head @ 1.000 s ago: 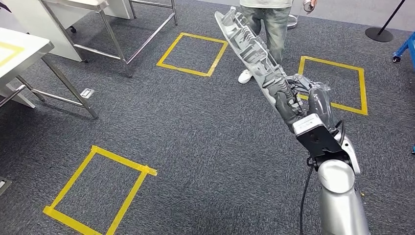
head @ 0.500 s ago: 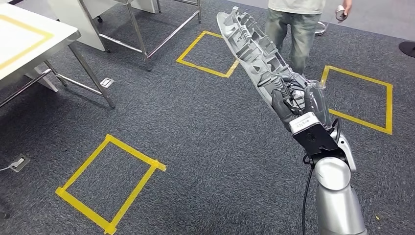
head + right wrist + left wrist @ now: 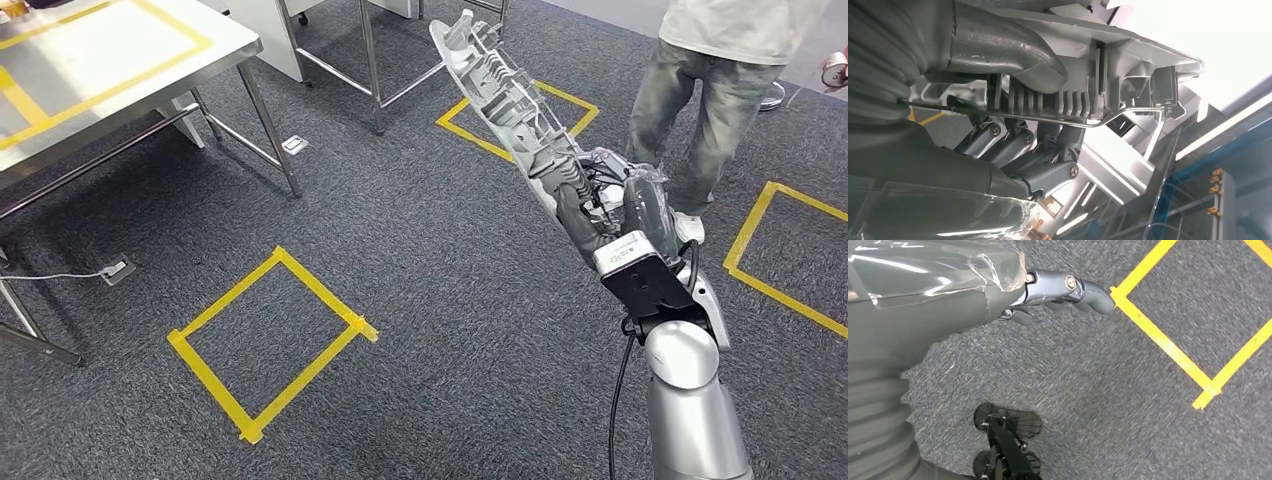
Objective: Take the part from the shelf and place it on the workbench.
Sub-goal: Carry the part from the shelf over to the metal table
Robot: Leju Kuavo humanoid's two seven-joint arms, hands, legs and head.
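Note:
The part (image 3: 505,95) is a long grey ribbed plastic moulding that sticks up and away over the carpet. My right hand (image 3: 610,215) grips its near end. Up close, the thumb and dark fingers (image 3: 1043,150) wrap the part (image 3: 1108,65) around its ribs and a thin wire rod. The workbench (image 3: 100,70) is a steel table with yellow tape lines, at the far left of the head view. My left hand (image 3: 1058,287) hangs over the carpet, its fingers loosely curled with nothing in them.
A person (image 3: 715,90) in jeans stands just beyond the part, at the upper right. Yellow tape squares (image 3: 270,340) mark the grey carpet. A second steel table frame (image 3: 375,60) stands beyond the workbench. A floor socket with a cable (image 3: 115,268) lies under the workbench.
The whole view has swung left: the workbench now comes further into the picture and the person has slid to the right. My right hand keeps the same hold on the part.

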